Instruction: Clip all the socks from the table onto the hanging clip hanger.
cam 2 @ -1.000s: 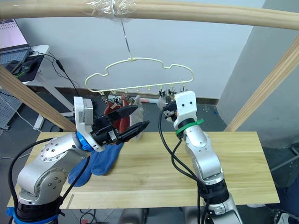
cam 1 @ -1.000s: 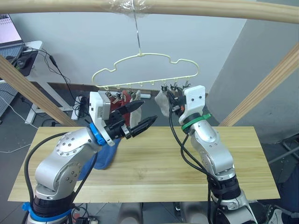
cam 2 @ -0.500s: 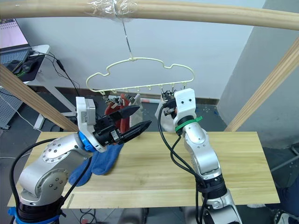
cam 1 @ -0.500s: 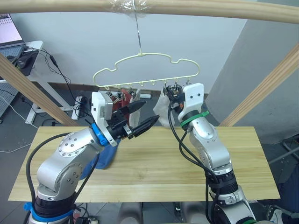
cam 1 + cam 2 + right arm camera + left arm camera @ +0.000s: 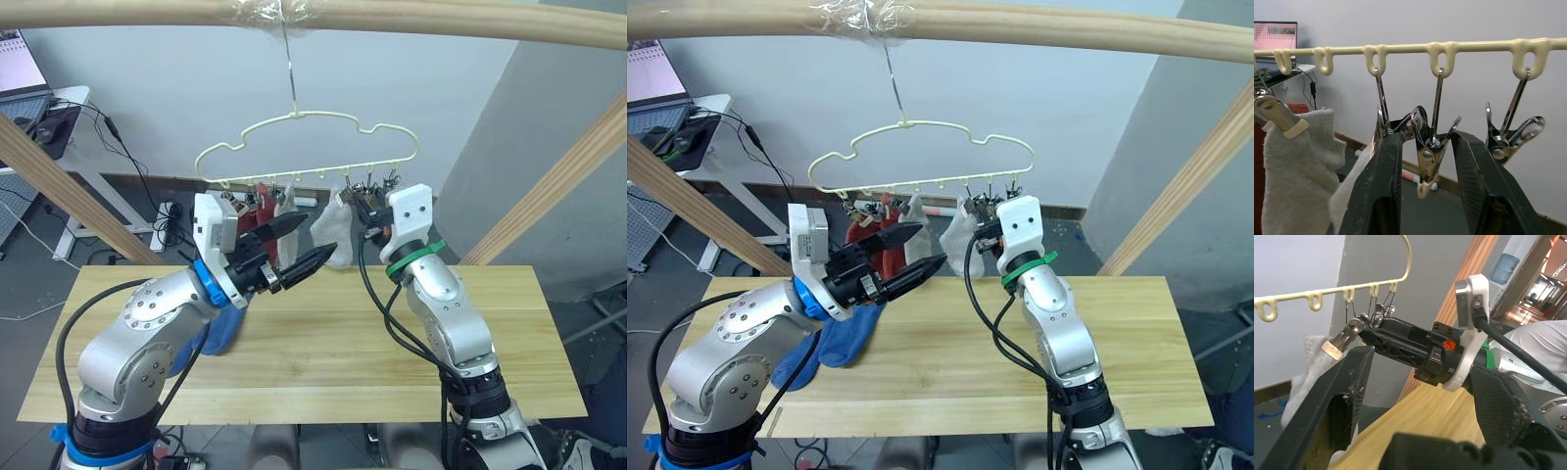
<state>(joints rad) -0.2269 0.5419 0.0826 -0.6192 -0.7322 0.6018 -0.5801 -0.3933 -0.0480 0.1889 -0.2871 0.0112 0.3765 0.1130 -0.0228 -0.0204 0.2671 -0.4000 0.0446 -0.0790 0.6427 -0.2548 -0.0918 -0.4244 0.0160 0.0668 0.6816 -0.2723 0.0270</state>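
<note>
wavy wire clip hanger | right claw spread around metal clip | left claw spread

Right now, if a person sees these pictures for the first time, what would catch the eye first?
First the hanger, hanging from a pole above the table, with red and grey socks already clipped on. Next the right gripper, raised to the clips with an empty clip between its open fingers. Then the left gripper, open beside it, and the blue socks on the table.
</note>
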